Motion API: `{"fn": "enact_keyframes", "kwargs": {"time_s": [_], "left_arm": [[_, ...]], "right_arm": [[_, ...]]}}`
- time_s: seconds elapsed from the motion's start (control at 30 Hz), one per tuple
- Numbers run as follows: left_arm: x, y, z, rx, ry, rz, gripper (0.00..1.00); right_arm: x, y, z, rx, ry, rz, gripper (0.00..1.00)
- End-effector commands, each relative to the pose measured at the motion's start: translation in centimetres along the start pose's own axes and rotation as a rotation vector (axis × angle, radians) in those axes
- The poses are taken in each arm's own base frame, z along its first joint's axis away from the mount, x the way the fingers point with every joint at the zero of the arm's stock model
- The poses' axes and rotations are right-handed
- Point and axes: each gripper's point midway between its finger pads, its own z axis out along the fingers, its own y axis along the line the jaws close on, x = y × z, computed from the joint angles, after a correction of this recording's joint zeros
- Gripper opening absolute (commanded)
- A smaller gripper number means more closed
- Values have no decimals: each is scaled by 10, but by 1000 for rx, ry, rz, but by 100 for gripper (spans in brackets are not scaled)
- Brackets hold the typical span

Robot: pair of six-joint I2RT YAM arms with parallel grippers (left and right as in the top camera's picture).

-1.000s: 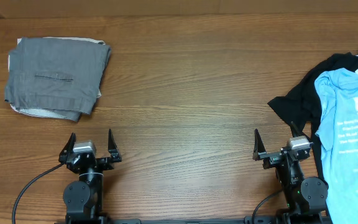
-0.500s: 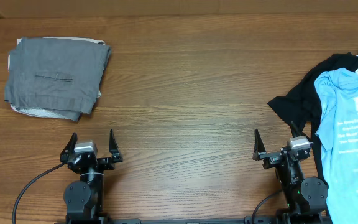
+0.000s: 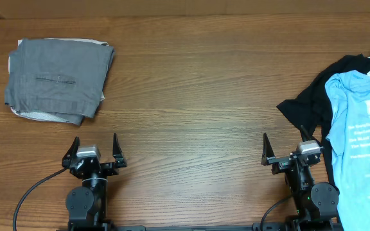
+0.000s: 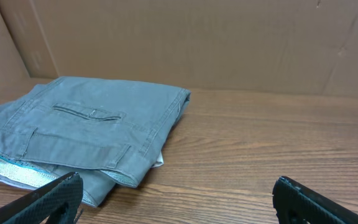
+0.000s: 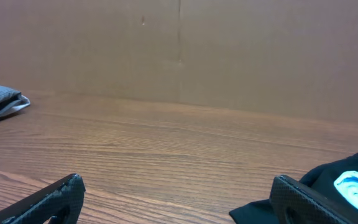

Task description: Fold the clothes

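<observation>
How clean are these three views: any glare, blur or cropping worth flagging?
Overhead: even light, sharp, no glare, but the light blue T-shirt, lying on a black garment, runs off the right edge. Left wrist: the folded grey trousers are crisp, shadows soft. Right wrist: flat light, only a sliver of the shirt shows at the lower right.

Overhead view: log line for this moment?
fold: not started | left gripper: open, empty | right gripper: open, empty | blue T-shirt: unfolded, over black garment, right | grey trousers: folded, far left
</observation>
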Motion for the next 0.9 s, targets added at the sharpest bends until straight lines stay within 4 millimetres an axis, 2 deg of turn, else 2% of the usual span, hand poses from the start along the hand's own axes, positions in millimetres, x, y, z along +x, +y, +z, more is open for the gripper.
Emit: {"fn": "enact_keyframes", "kwargs": {"time_s": [0.0,0.17,0.27,0.37,0.43,0.5,0.57,0.67,0.77,0.87], "left_arm": [[-1,0,0,-5,-10,-21,100],[-1,0,0,-5,-10,-21,100],[-1,0,0,-5,-10,-21,100],[-1,0,0,-5,-10,-21,100],[-1,0,0,-5,-10,-21,100],[-1,0,0,-5,-10,-21,100],[-1,0,0,-5,-10,-21,100],[-1,0,0,-5,-10,-21,100],[-1,0,0,-5,-10,-21,100],[-1,0,0,-5,-10,-21,100]], "right_arm": [[2,-2,0,11,-5,-1,100],[-1,-1,0,2,-16,7,100],[-12,3,-1,-26,-56,173,100],[-19,2,-4,-19,-31,210,100],[-57,-12,-20,66,-40,212,100],[-88,-13,-32,73,-71,210,100],[-130,-14,-50,79,-101,236,100],[-174,-15,-70,92,-87,287,100],[-213,-16,-76,98,-35,292,100],[-229,-18,-68,108,53,297,100]]}}
